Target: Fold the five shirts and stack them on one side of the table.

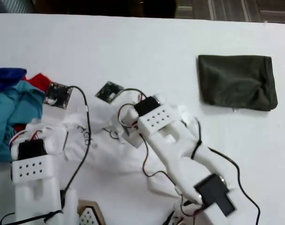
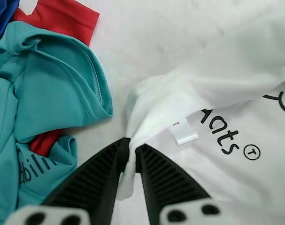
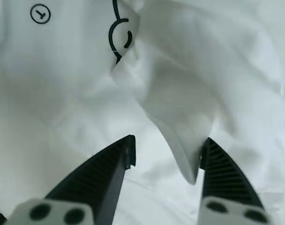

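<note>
White table [image 1: 133, 42]: left pincer [image 2: 132, 149] clamped on white shirt [image 2: 236, 89] edge; right pincer [image 3: 168, 144] spread wide, shirt fold between.

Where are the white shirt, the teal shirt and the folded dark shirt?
white shirt [image 2: 236, 84], left wrist view, on its raised fold
teal shirt [image 2: 62, 79], left wrist view, beside its stitched hem
folded dark shirt [image 1: 236, 82], high view, at its middle

From above, you get the white shirt [image 1: 104, 154] only in patches, because the left arm [image 1: 32, 173] and right arm [image 1: 180, 145] lie across it (its black print is too small to read there). The teal shirt [image 1: 15, 108] and blue shirt [image 1: 6, 77] run off the picture's edge, and the red shirt [image 1: 39, 82] is mostly buried under the teal.
</note>
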